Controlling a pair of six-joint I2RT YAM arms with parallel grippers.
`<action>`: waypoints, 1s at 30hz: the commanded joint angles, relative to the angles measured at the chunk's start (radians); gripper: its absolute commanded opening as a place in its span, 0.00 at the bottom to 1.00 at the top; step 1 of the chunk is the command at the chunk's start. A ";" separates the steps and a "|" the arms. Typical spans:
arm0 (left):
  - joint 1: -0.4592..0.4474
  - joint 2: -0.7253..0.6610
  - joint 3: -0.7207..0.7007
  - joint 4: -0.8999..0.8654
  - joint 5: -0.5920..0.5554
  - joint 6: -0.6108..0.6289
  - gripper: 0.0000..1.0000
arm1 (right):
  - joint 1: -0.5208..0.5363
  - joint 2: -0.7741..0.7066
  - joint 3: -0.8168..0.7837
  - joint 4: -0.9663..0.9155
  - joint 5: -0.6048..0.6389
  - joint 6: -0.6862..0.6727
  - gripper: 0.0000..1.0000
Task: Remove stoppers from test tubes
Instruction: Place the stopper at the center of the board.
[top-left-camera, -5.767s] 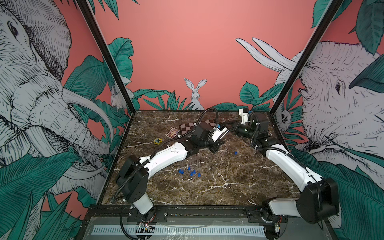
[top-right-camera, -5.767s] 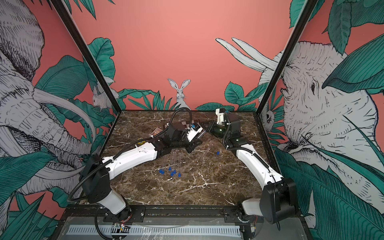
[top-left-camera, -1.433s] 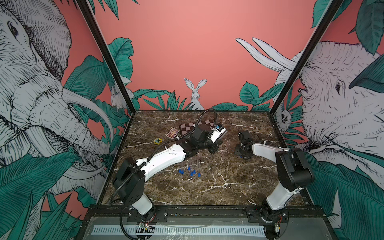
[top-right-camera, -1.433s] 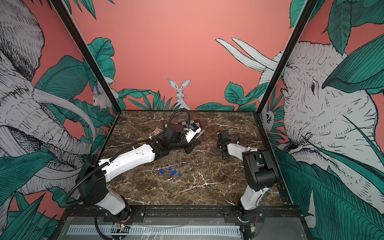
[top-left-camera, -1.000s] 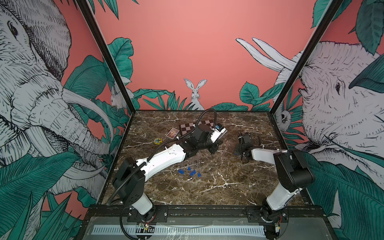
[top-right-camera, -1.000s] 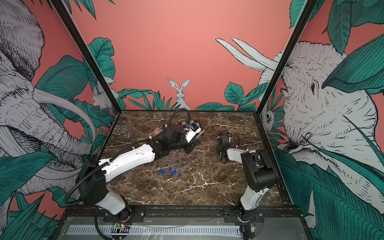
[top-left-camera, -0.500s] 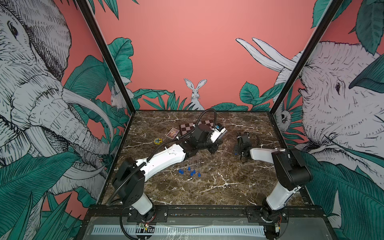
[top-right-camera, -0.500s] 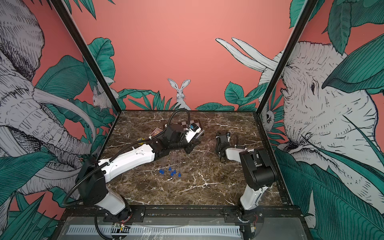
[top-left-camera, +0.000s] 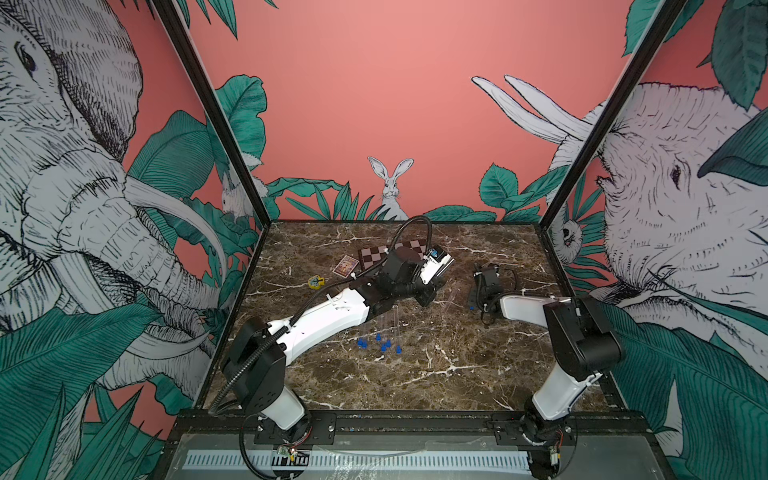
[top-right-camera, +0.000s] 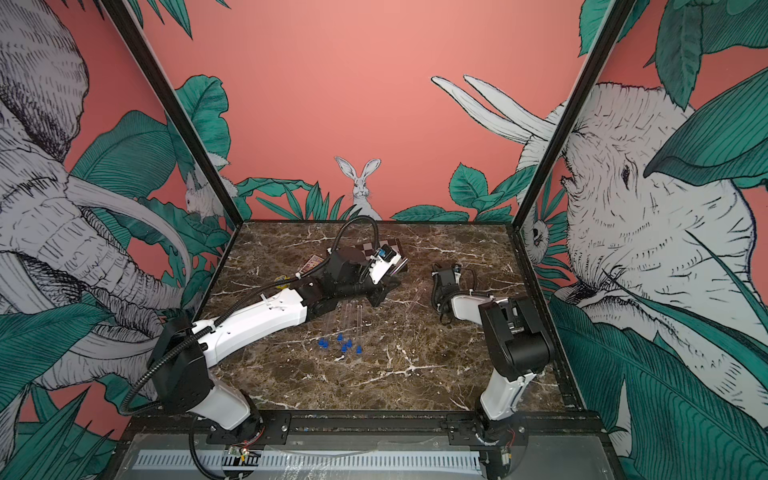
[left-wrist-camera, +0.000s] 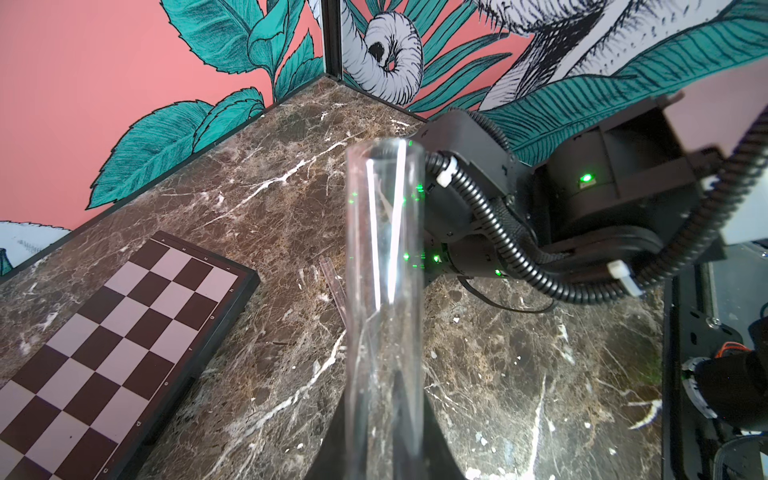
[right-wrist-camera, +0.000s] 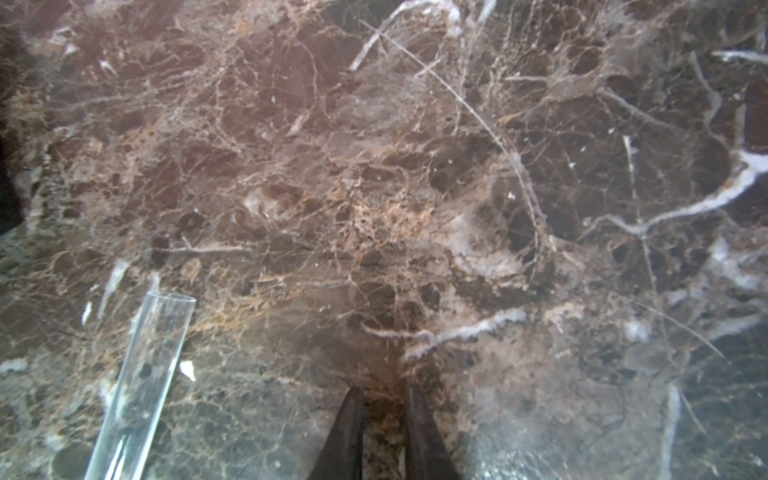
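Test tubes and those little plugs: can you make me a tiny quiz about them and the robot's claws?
1. Pick one: the stoppers are A red, B blue, C yellow.
2. True or false: the test tube in the left claw has a stopper in its mouth.
3. Fill in: the right claw holds ____.
Key: 1 B; 2 false; 3 nothing.

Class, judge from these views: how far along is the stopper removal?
Done: one clear, open-mouthed test tube lies unplugged, a tiny blue plastic stopper loose nearby. In hand: the left fingers grip another open tube. Left: about five blue-stoppered tubes mid-table, seemingly still plugged.
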 joint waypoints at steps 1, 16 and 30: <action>0.004 -0.049 -0.013 -0.011 -0.006 0.003 0.00 | 0.007 0.017 0.011 -0.021 0.012 0.006 0.19; 0.004 -0.021 -0.014 0.001 -0.003 -0.013 0.00 | 0.007 -0.072 0.025 -0.001 -0.041 -0.004 0.25; 0.000 0.184 0.124 -0.119 -0.124 -0.031 0.00 | -0.007 -0.457 0.181 -0.291 0.030 -0.101 0.32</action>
